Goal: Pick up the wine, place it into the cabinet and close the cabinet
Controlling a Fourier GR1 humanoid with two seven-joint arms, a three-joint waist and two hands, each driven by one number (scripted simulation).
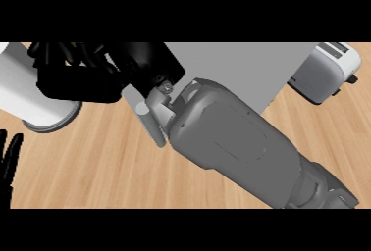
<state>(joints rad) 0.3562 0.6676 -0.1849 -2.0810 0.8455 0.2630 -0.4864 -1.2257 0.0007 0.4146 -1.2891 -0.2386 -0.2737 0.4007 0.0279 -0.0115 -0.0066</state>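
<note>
— Count?
— One toaster (325, 71), one white cylinder (33, 93), two hands.
— Fingers?
— Left hand (9, 162) open, straight, at the counter's (109, 166) left edge. Right hand (94, 73): can't tell.
— Wine (73, 47)?
— Just a green sliver behind the right hand, top edge.

Right forearm (246, 147): smooth grey shell w/ panel seams, lighter grey wrist bracket, one screw. Right hand (94, 73) & left hand (9, 162): black.
</note>
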